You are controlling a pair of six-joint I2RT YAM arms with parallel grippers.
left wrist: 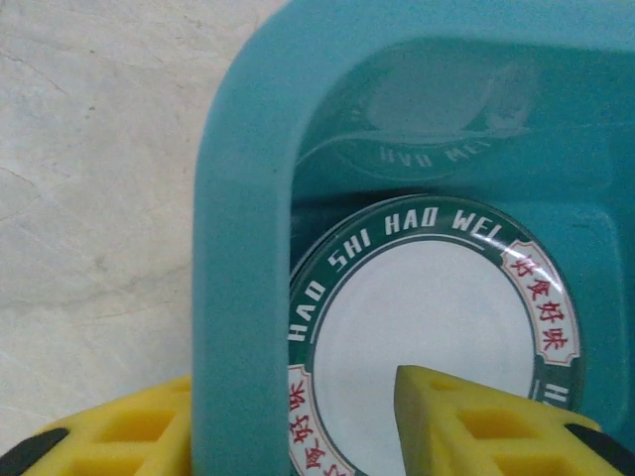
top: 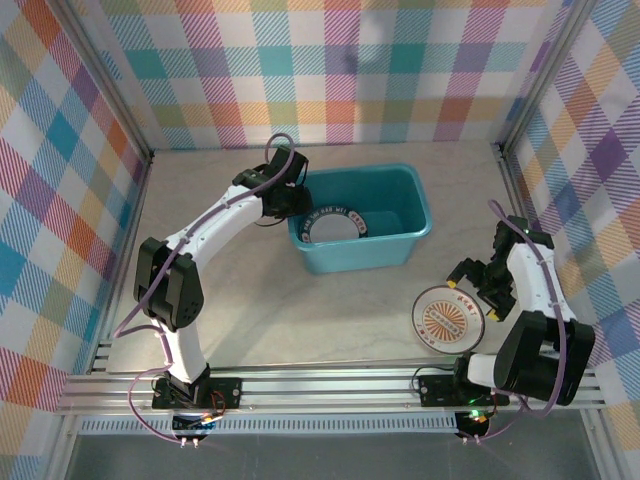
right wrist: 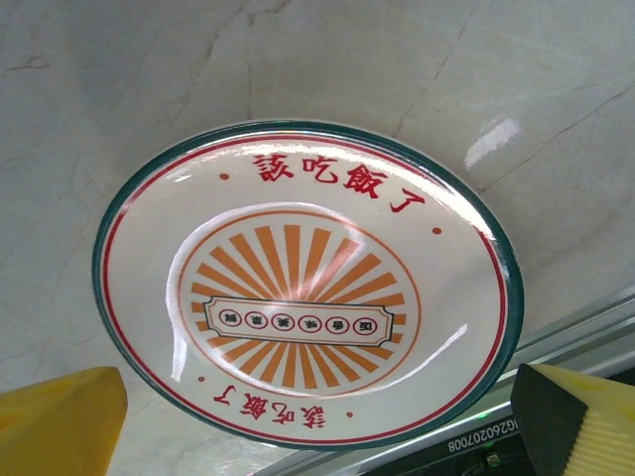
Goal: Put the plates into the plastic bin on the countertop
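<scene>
In the blue bin (top: pixel 372 255), flat on the bottom near its left end: one green-rimmed plate (left wrist: pixel 427 317). Over that corner, the left pincer (left wrist: pixel 288 389), about half open, one finger outside the bin wall and one above the plate, gripping nothing.

On the tabletop (top: pixel 250 310), near the front rail (top: pixel 330 385) and well apart from the bin: one plate with orange sunburst (right wrist: pixel 298 297). Above it, the right pincer (top: pixel 474 278), fully spread, empty.

Probably stiff, glossy, slippery and breakable, and rather light. Best to take by the raised rim, one finger under the edge, and to lower gently, not drop.

Flat, slightly glossy beige surface with faint veins, likely no help for getting under the rim. All around, plaid walls (top: pixel 330 70) in many colours.
</scene>
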